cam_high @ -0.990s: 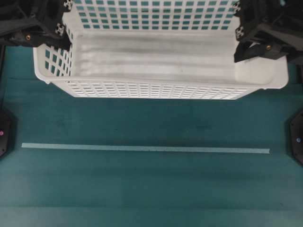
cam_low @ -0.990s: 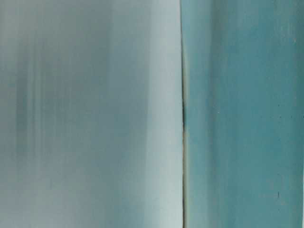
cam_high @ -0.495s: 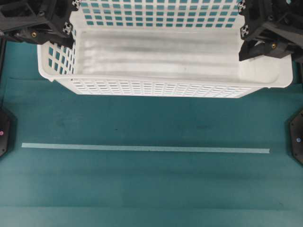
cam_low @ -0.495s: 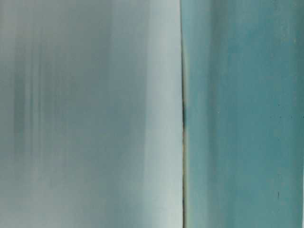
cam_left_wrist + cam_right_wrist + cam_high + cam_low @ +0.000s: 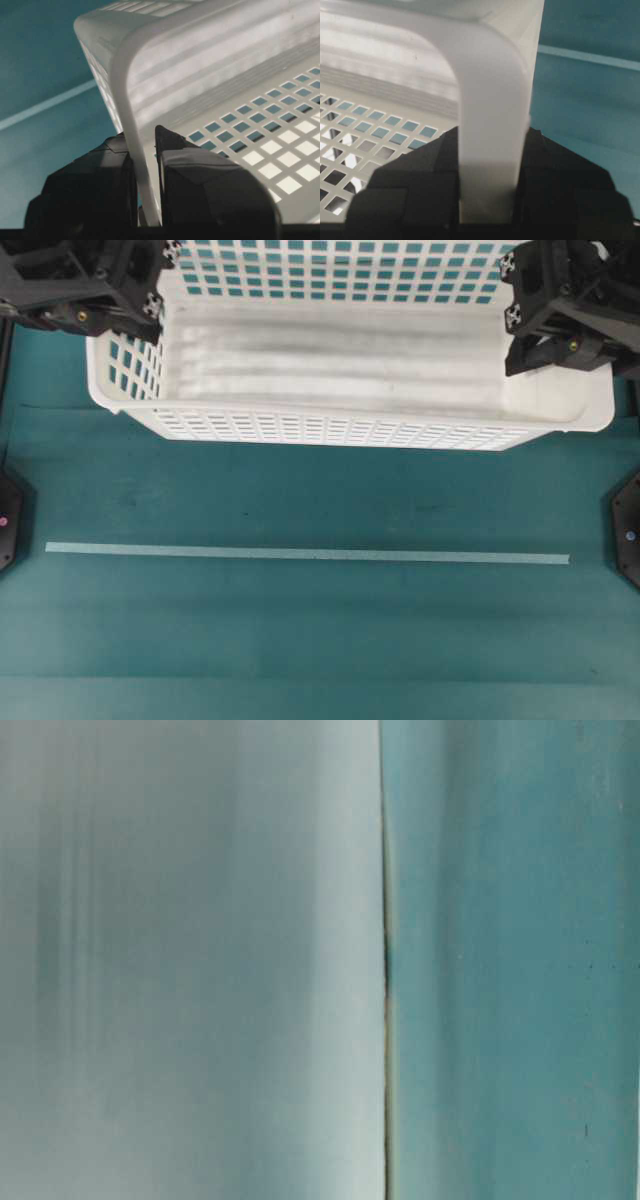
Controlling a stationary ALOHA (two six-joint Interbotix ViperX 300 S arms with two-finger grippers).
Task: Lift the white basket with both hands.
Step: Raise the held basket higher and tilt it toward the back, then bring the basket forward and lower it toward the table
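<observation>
white basket (image 5: 340,370) gripped both ends — left gripper (image 5: 145,180), right gripper (image 5: 490,200).

Teal worktop (image 5: 320,640), matte, faintly banded with darker and lighter stripes. Across it a thin pale strip of tape (image 5: 308,554), straight, running almost edge to edge, well apart from everything above it. At the left margin a dark rounded mount (image 5: 8,520); at the right margin a matching dark mount (image 5: 628,538).
</observation>
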